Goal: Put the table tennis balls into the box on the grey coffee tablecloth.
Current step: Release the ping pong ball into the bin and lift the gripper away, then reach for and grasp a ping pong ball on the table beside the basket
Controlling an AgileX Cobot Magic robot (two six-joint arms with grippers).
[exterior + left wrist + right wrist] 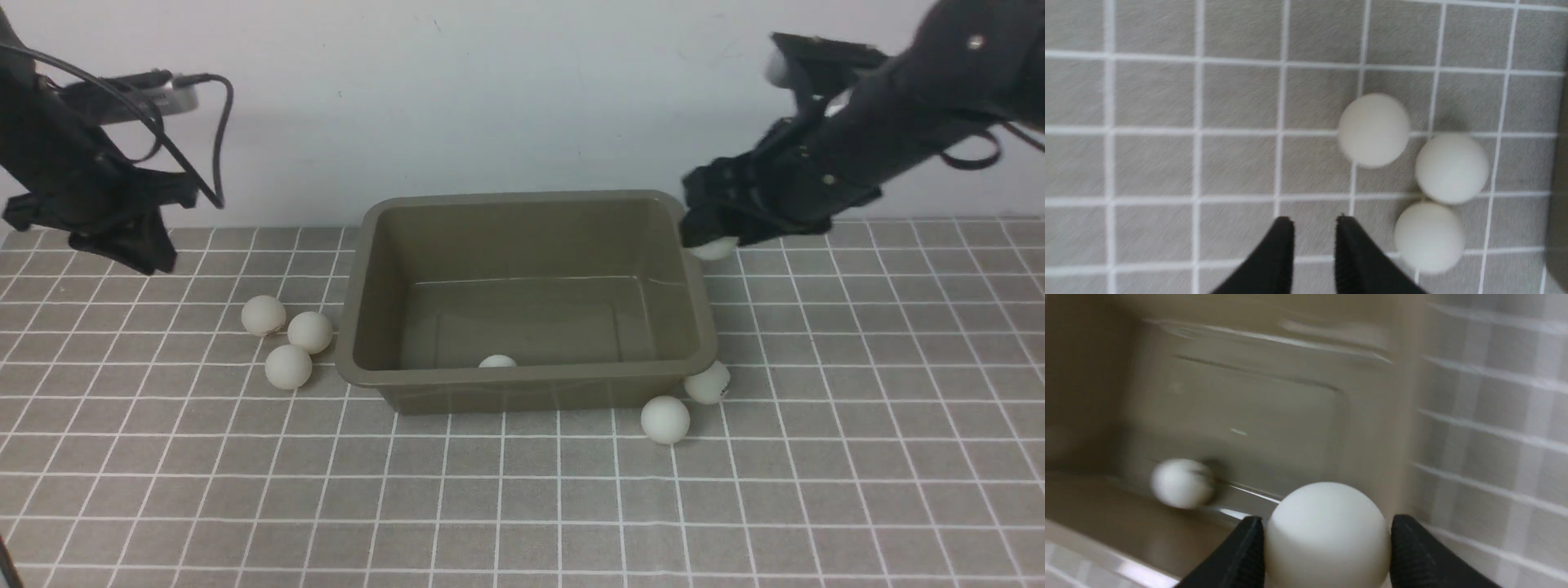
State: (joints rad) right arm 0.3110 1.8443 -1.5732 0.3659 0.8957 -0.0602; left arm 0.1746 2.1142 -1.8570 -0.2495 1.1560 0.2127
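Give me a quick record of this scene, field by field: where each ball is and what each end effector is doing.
Box: olive-brown, on the grid tablecloth
Inside box: one ball, by the near wall
Right end effector: shut on held ball, above the right edge of the box
Left of box: three balls, clustered
Front right corner: two balls
Left end effector: empty, jaws narrowly apart

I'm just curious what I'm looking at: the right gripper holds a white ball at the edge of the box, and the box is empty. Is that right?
Not quite. The box is not empty: one ball already lies inside it by the near wall, as the front view shows. The rest holds: the right gripper does hold a white ball at the edge of the box.
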